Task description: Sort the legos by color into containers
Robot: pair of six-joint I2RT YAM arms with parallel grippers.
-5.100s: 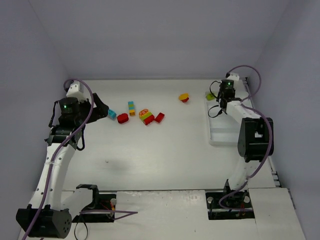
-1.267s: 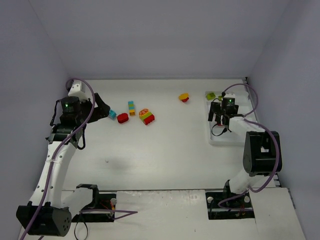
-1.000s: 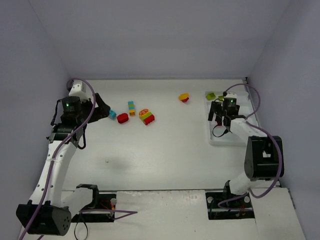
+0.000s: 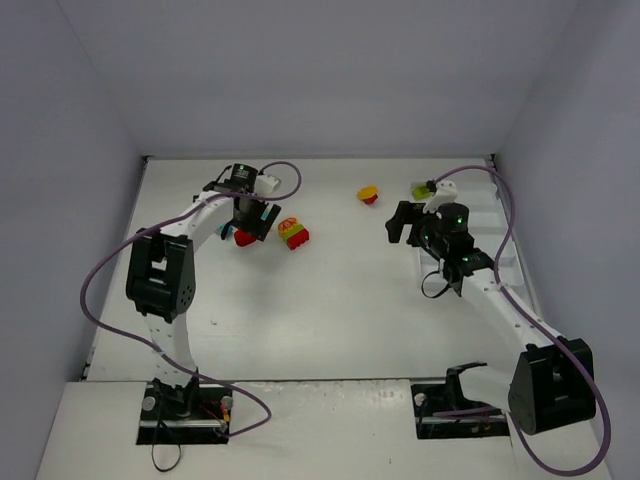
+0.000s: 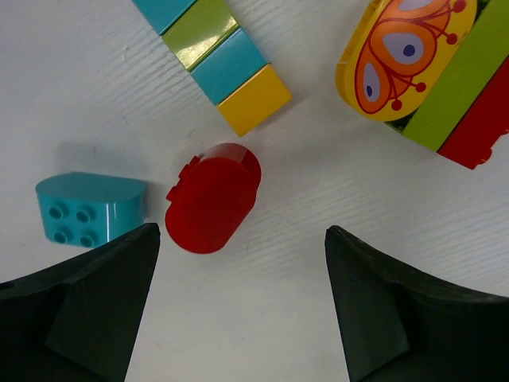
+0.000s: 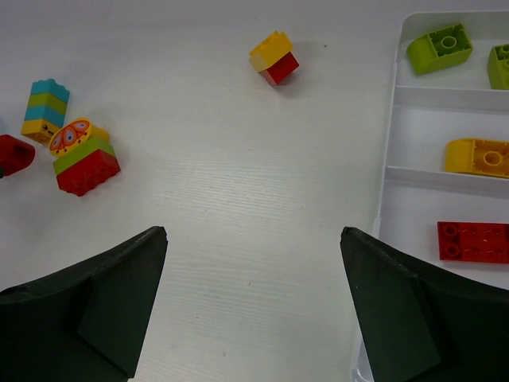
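My left gripper (image 5: 241,239) hangs open just above the table. A red rounded lego (image 5: 213,197) lies just ahead of its left finger, and a cyan lego (image 5: 90,208) sits to the left. Ahead lie a cyan-green-yellow stack (image 5: 215,56) and a butterfly-topped green-red stack (image 5: 421,72). My right gripper (image 6: 253,232) is open and empty over bare table left of the white tray (image 6: 390,171). The tray's containers hold two green legos (image 6: 439,48), a yellow one (image 6: 477,155) and a red one (image 6: 472,241). A yellow-red lego (image 6: 274,57) lies on the table.
In the top view the left arm (image 4: 200,215) reaches across the far left of the table, and the right arm (image 4: 480,285) crosses in front of the tray (image 4: 497,215). Grey walls close in the table on three sides.
The left arm has swung right from the far left edge to hang over the lego cluster. The right gripper has moved left off the tray to over the table.
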